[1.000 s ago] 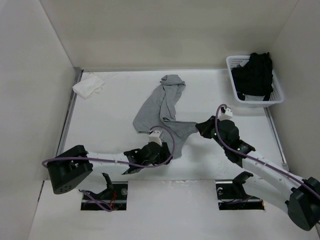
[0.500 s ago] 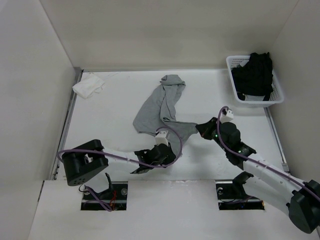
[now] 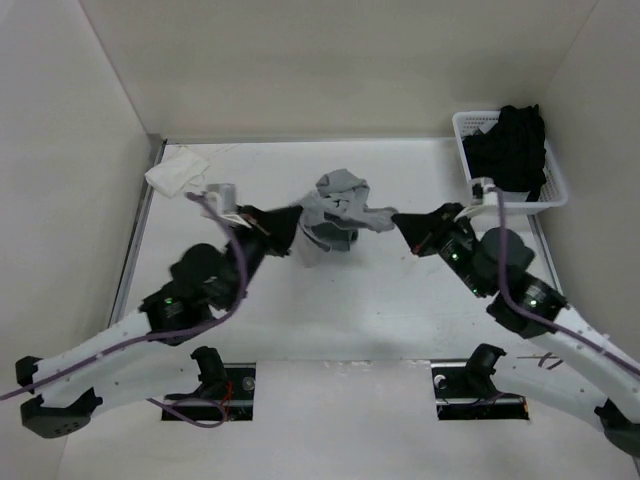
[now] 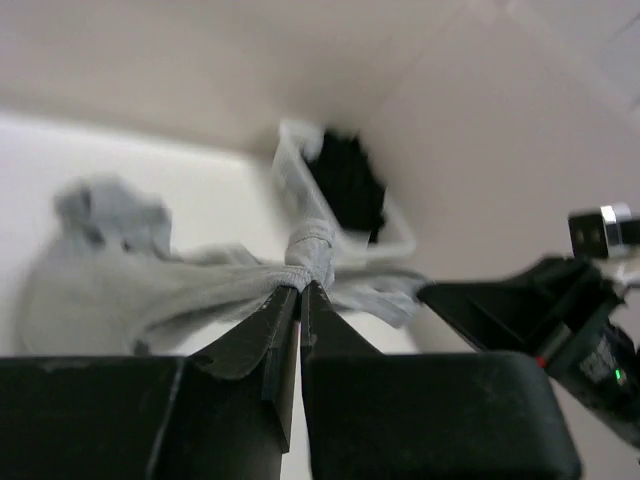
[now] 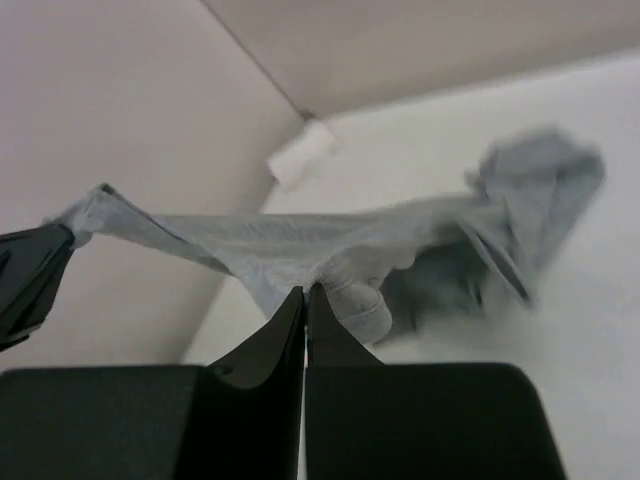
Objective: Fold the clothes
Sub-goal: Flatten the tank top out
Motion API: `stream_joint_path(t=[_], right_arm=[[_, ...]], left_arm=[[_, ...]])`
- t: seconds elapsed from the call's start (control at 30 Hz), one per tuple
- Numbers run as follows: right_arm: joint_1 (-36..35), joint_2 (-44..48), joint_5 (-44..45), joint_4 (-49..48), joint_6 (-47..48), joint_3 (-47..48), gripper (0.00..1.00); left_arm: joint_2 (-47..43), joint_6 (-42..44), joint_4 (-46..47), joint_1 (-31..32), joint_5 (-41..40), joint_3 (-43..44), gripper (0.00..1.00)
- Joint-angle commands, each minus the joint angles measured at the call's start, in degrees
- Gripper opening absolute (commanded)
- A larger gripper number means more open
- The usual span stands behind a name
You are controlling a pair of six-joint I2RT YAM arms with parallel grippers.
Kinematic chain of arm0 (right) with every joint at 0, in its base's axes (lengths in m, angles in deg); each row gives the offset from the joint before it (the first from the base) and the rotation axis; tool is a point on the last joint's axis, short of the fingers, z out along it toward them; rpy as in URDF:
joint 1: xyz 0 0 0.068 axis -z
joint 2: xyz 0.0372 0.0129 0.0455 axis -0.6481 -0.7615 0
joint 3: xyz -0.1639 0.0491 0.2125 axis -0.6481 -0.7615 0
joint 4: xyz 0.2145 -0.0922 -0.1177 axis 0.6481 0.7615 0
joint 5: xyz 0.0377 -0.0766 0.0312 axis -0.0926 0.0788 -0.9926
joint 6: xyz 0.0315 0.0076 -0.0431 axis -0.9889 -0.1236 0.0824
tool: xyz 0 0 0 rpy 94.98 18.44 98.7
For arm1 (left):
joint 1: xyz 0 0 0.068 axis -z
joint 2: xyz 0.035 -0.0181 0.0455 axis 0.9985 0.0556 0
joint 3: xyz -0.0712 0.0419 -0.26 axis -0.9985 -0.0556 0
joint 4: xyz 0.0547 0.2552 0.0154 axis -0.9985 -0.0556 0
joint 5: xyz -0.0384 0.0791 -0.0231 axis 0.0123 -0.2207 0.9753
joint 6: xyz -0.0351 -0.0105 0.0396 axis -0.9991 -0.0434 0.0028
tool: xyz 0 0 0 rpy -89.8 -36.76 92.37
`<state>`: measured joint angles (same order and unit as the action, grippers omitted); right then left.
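Note:
The clothes, a light grey tank top [image 3: 335, 212], hang bunched above the middle of the table, stretched between both grippers. My left gripper [image 3: 292, 224] is shut on its left end, and a small knot of grey fabric [image 4: 312, 248] shows at that gripper's tips [image 4: 300, 290]. On the other side my right gripper [image 3: 400, 222] is shut on the right end, the cloth [image 5: 340, 250] running leftwards from its tips [image 5: 305, 292]. The far part of the top [image 5: 530, 190] still trails onto the table.
A white basket [image 3: 553, 190] with a black garment [image 3: 512, 145] stands at the back right, close behind the right arm. A small white cloth [image 3: 176, 172] lies at the back left corner. White walls close in the table on three sides.
My left gripper closed on the grey top near the front edge. Both arms then lifted and carried it towards the back, so the top went from lying flat to hanging bunched between them.

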<state>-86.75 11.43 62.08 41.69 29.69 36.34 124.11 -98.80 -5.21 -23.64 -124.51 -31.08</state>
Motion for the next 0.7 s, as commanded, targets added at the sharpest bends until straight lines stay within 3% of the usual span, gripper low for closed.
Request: stream_joint_path(t=[0.0,0.13,0.23,0.33,0.43,0.53,0.6,0.67], right_arm=[[-11.14,-2.64,16.05,6.26,13.87,22.0,0.0],[-28.54,-10.72,33.27,2.95,33.1,43.18,0.0],[-36.64,-17.12,39.96,-5.64,50.3,54.34,0.0],[-42.44,-22.15,42.27,-14.27,63.17,61.4,0.0],[-46.15,-24.97,41.93,-19.12,69.87,64.49,0.0],[-44.33,-26.91,40.44,-22.73,72.26,63.62,0.0],[-36.96,-28.4,38.77,-22.48,68.85,60.64,0.0],[-26.96,-30.76,34.39,-15.57,58.26,56.43,0.0]], left_arm=[[-3.05,14.06,-1.67,0.94,-7.49,13.73,0.0],[0.54,26.27,4.13,1.46,-8.02,30.51,0.0],[4.49,30.41,5.19,3.04,-8.19,39.74,0.0],[8.19,33.84,5.19,5.59,-8.11,46.69,0.0],[9.25,35.69,6.33,6.74,-7.58,49.26,0.0],[9.17,38.68,8.96,5.51,-7.75,46.38,0.01],[8.55,41.22,14.48,1.57,-7.84,38.49,0.02],[7.85,38.97,19.5,-5.54,-7.23,26.99,0.02]])
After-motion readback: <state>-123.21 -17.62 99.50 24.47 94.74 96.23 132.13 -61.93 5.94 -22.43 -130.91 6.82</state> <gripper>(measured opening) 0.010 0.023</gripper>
